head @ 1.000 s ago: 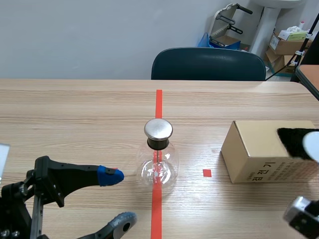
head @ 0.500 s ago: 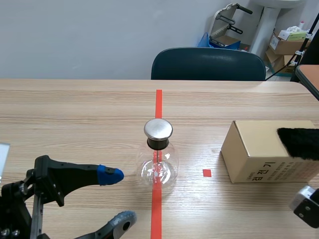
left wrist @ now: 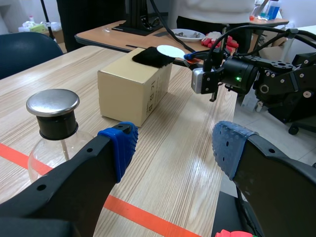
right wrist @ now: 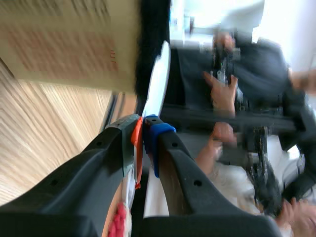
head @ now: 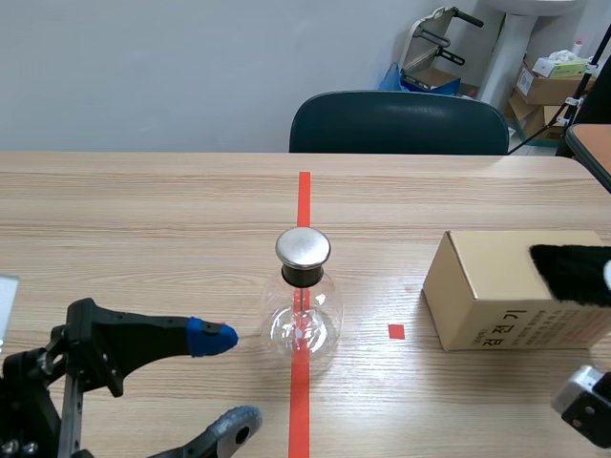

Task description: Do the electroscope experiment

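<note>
The electroscope, a clear glass flask [head: 304, 322] with a round metal cap [head: 304, 247], stands on the red tape line at the table's middle. My left gripper [head: 226, 380] sits open to its left, nothing between its blue pads [left wrist: 120, 144]. On the cardboard box [head: 496, 291] at the right lies a black fur cloth [head: 570, 273]. My right gripper [right wrist: 142, 129] is shut on the orange handle [right wrist: 137, 148] of a white disc [right wrist: 158, 79], whose face rests against the cloth [right wrist: 154, 44]. In the left wrist view the disc [left wrist: 169, 51] is held against the cloth atop the box [left wrist: 131, 86].
A dark chair [head: 399, 122] stands behind the far table edge. A small red tape square [head: 396, 331] lies between flask and box. Past the right table edge are robot gear [left wrist: 276, 79] and a person's hands [right wrist: 222, 94].
The white disc slid right out of the scene view across the cloth, and its edge now shows again. The right wrist shifted slightly with it. The left arm and flask stayed still.
</note>
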